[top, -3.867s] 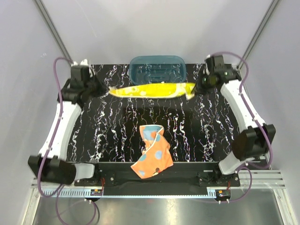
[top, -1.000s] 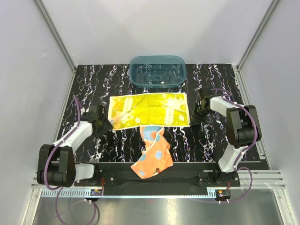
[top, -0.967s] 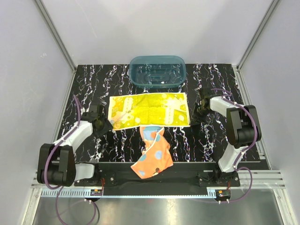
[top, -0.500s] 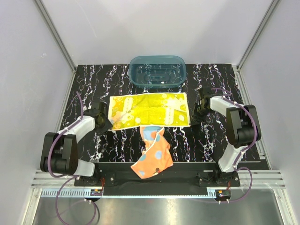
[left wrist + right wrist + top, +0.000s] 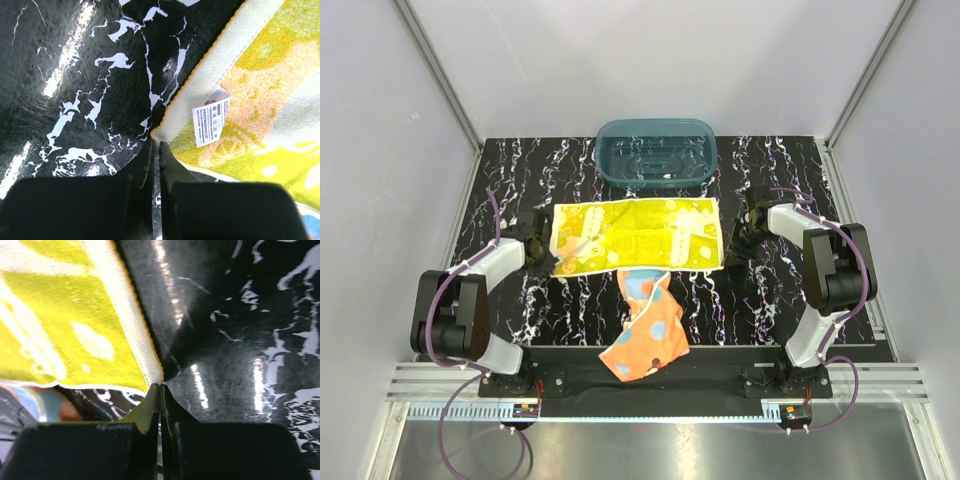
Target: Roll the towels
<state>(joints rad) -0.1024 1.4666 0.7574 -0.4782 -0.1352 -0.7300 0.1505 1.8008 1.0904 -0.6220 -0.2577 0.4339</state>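
Since yellow towel (image 5: 638, 232) lies flat on table (image 5: 520, 180), long axis left-right, hands bracket it: left hand (image 5: 155, 145) pinched shut on near-left corner, right hand (image 5: 160, 390) likewise on near-right.

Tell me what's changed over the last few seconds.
The yellow towel, earlier stretched in the air by the teal tub, now lies flat nearer the arms. The left gripper has closed on its near-left corner; the right gripper has closed on the near-right corner. Orange dotted towel and tub unmoved.
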